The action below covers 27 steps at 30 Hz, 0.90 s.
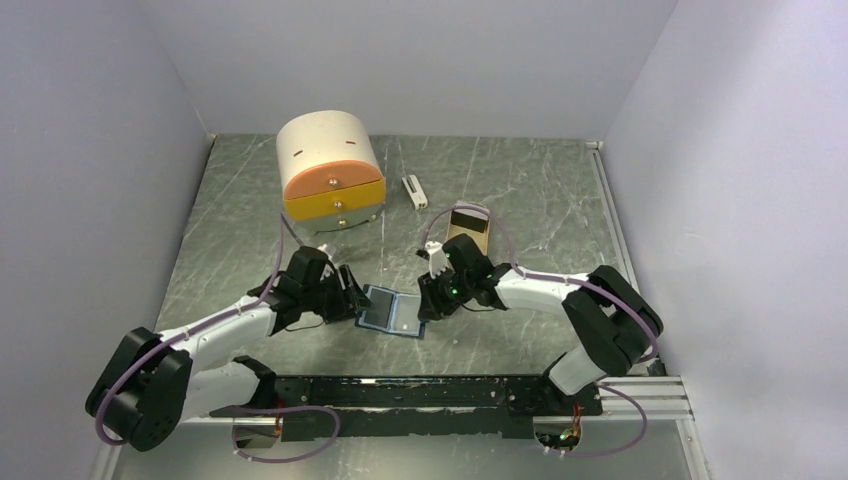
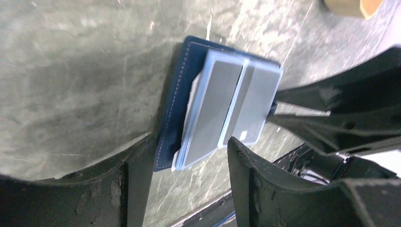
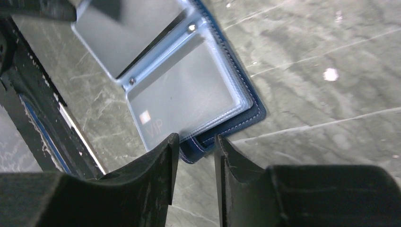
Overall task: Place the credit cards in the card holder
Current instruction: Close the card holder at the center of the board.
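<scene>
From above, the card holder (image 1: 392,310) lies open and flat on the marbled grey table (image 1: 540,200). The left gripper (image 1: 356,303) is at its left edge and the right gripper (image 1: 428,304) at its right edge. Farther back stand a rounded cream drawer box (image 1: 330,170) with orange and yellow fronts, a small white bar (image 1: 414,190) and a tan tin (image 1: 467,226). In the left wrist view the holder's navy cover, edged with pale stitching, carries light-blue clear sleeves. The credit cards (image 2: 215,109) sit inside them as two grey rectangles either side of the spine, one with a small pale mark near its corner. The left gripper's fingers (image 2: 137,179) are part open, with the holder's near end between them, while the right gripper's black fingers meet the holder's far edge. In the right wrist view the card in the nearer sleeve reads "VIP" in faint letters beneath a small reddish-and-white mark, and two small rivets (image 3: 191,27) dot the spine. The right gripper's fingers (image 3: 156,175) are drawn close, a narrow gap between them, with their tips at the navy cover's corner. Whether they clamp it cannot be told.
</scene>
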{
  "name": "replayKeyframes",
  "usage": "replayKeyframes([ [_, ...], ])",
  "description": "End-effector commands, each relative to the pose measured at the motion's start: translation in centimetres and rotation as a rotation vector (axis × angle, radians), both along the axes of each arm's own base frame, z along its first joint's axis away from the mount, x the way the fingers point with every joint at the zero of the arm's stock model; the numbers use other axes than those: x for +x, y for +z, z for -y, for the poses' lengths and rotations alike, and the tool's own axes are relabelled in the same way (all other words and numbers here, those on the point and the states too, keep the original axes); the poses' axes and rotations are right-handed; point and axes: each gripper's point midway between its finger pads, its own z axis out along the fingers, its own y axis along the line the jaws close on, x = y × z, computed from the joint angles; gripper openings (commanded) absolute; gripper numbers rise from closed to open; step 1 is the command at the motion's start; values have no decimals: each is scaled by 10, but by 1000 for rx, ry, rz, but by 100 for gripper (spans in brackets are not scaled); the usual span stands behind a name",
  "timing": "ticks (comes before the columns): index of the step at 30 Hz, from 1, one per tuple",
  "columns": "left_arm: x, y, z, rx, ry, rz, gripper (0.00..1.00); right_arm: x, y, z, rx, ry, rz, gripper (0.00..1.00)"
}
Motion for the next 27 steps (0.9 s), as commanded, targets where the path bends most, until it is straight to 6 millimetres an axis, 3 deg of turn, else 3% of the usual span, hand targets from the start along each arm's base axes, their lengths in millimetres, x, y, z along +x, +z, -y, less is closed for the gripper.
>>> replayKeyframes([
  [1,6,19,10,-103,-29,30,60,-17,6,-9,23,89,38,35],
  [6,-3,31,26,-228,-92,22,58,-22,0,-12,-11,123,58,28],
  [12,-11,69,46,-397,-192,74,52,-27,4,-27,57,176,69,4],
  [14,-14,77,48,-418,-211,88,51,-27,9,-33,92,194,76,0],
  [19,-21,83,53,-444,-269,97,51,-27,21,-46,176,215,97,0],
  [26,-29,78,57,-483,-316,77,51,-31,11,-46,173,218,55,0],
  [27,-29,74,56,-469,-312,72,51,-32,11,-45,167,217,53,5],
])
